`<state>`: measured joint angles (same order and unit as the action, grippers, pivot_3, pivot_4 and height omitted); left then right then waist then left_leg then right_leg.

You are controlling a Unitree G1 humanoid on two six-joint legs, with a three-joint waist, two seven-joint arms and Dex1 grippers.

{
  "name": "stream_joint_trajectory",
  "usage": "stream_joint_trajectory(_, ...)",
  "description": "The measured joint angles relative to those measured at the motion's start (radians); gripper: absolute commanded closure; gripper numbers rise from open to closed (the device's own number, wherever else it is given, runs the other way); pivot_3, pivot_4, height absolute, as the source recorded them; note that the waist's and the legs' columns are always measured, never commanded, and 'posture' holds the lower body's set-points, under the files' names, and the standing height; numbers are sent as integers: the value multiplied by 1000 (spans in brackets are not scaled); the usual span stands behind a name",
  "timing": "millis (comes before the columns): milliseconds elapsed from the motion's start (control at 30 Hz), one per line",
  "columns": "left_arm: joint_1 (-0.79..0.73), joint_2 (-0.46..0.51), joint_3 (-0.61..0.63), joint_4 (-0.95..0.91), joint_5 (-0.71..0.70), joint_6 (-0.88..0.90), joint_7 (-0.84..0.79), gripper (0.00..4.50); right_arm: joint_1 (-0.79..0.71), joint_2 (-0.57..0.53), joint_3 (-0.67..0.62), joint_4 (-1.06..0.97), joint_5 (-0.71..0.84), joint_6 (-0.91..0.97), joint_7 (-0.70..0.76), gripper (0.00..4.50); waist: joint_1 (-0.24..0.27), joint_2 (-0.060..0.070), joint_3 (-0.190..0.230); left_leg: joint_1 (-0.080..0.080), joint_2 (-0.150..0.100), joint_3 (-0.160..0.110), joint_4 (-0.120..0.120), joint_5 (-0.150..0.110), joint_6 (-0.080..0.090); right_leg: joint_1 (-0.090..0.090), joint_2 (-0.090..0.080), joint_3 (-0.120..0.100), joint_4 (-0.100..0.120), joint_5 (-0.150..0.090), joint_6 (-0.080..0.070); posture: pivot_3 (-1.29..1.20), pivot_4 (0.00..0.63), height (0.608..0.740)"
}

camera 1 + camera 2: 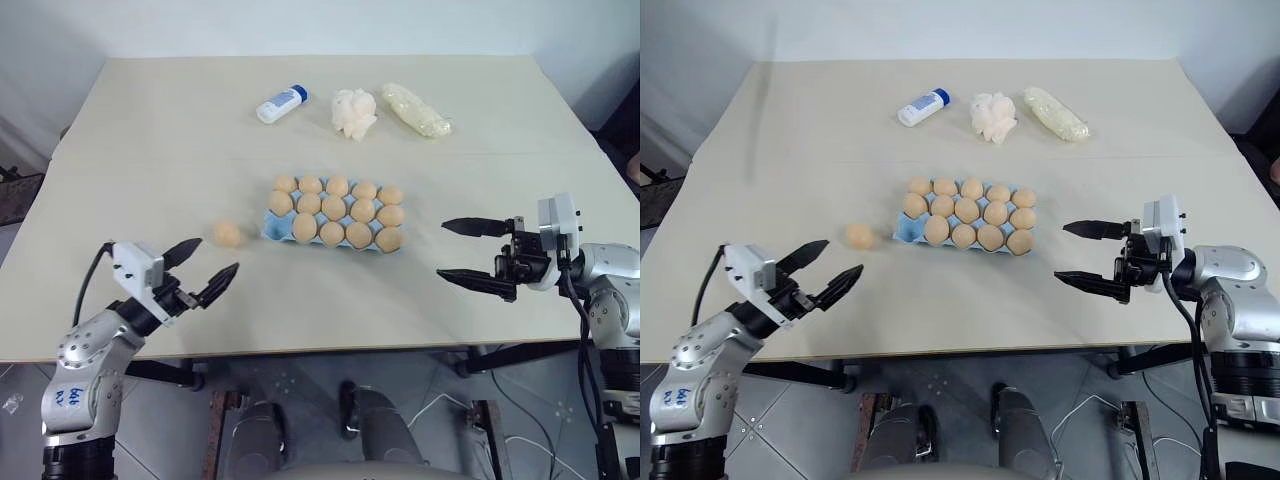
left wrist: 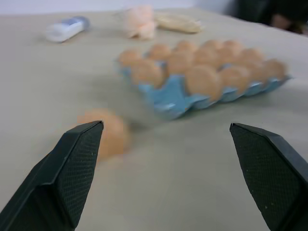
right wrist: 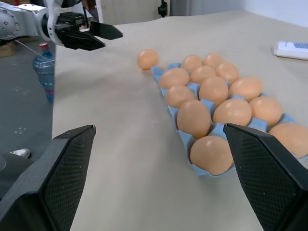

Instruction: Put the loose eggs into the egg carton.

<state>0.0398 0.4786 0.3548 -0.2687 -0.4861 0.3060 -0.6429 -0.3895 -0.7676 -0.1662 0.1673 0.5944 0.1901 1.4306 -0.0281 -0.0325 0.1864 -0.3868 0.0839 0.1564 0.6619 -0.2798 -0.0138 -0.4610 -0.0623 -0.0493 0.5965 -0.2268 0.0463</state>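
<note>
One loose egg (image 1: 227, 234), tan-orange, lies on the table just left of the light blue egg carton (image 1: 271, 229). Several eggs fill the carton, and its near-left corner cup stands empty. My left gripper (image 1: 216, 256) hovers open near the table's front edge, pointing at the loose egg (image 2: 103, 133) from a short way off, with nothing between its fingers (image 2: 72, 168). My right gripper (image 1: 443, 250) is open to the right of the carton (image 3: 169, 109), aimed sideways at it and holding nothing.
At the back of the table lie a white bottle with a blue cap (image 1: 281, 104), a white lumpy wad (image 1: 354, 112) and a pale yellow oblong bag (image 1: 416, 110). A plastic bottle (image 3: 42, 67) stands on the floor beyond the table's left edge.
</note>
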Motion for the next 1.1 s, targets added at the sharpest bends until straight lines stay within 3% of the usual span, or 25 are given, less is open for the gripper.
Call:
stream_joint_trajectory(400, -57, 1, 16, 71, 15, -14, 37, 12, -39, 10, 11, 64, -38, -35, 21, 0, 0, 0, 0, 0, 1, 0, 0, -1, -1, 0, 0, 0, 0, 0, 0, 0, 150, 740)
stream_joint_trajectory(567, -283, 14, -60, 291, 90, -28, 48, 12, -66, 26, 34, 68, -46, -33, 18, 0, 2, 0, 0, 0, 0, 2, 0, 0, 0, 0, 0, -1, 0, 3, 1, 0, 150, 740)
stream_joint_trajectory(833, -459, 25, -168, 586, 197, -52, 19, 12, -71, 27, 37, 70, -48, -21, 13, 0, 1, 0, 0, -1, 2, 8, -1, -1, 2, -2, 1, -3, 3, 4, 3, 0, 150, 740)
stream_joint_trajectory(933, -498, 27, -190, 656, 222, -77, -6, 605, -72, 27, 37, 69, -48, -15, 8, 0, 0, 0, 0, -1, 2, 8, -1, -1, 2, -3, 1, -3, 2, 4, 2, 0, 150, 740)
stream_joint_trajectory(1100, -523, 28, -201, 707, 232, -111, -39, 2180, -69, 27, 37, 63, -48, -13, -7, 0, 0, 0, 0, 0, 2, 9, -1, -1, 2, -2, 1, -3, 3, 4, 3, 0, 150, 740)
